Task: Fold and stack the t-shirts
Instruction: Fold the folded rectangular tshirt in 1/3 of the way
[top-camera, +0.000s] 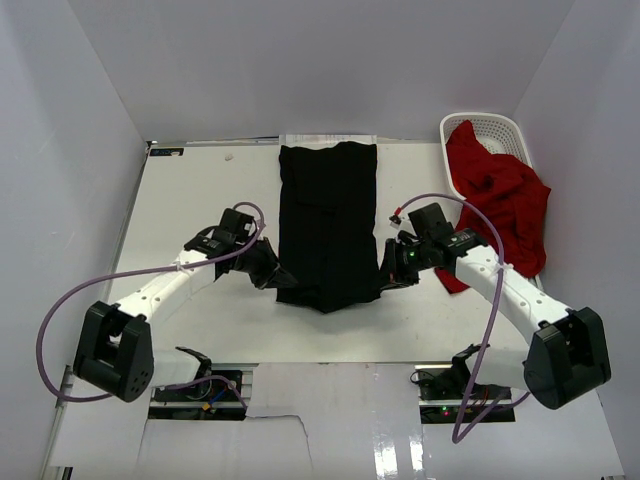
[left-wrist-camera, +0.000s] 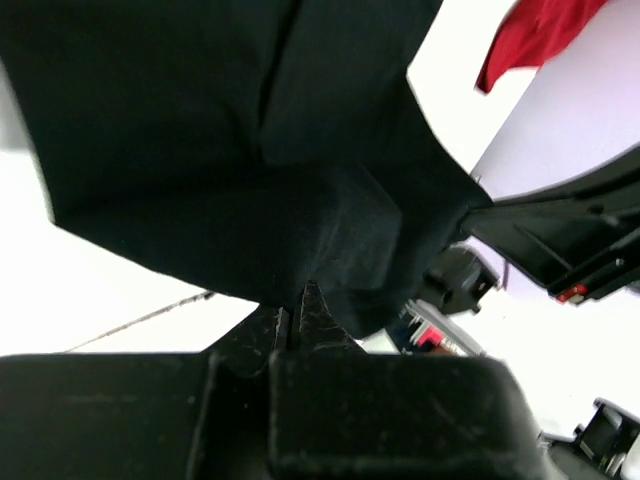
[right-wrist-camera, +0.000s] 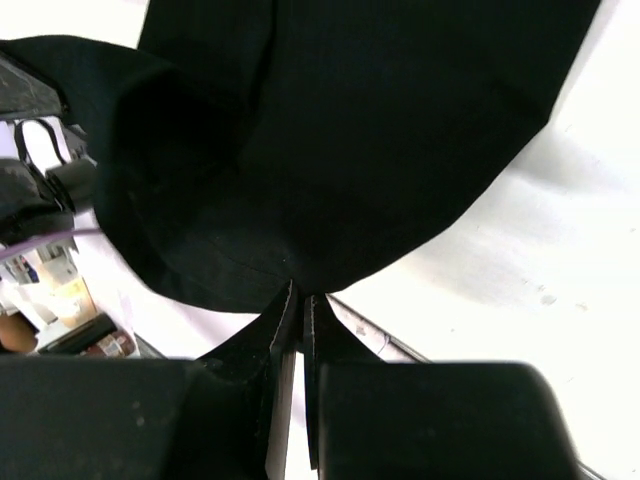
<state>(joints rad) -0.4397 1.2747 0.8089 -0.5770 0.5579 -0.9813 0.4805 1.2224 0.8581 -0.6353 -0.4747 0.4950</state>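
Two t-shirts: one black t-shirt and one red t-shirt. One white lattice basket. One tabletop. Two robot arms, the left arm and the right arm, each with one pincer, so two in all: the left pincer and the right pincer. Two purple cables, the left cable and the right cable

The white worktop carries a black shirt down its middle, folded into a long strip that runs from the far edge toward the near side (its near corners look lifted). A basket stands in the far right corner. A red shirt spills from it onto the worktop, apart from the black shirt.
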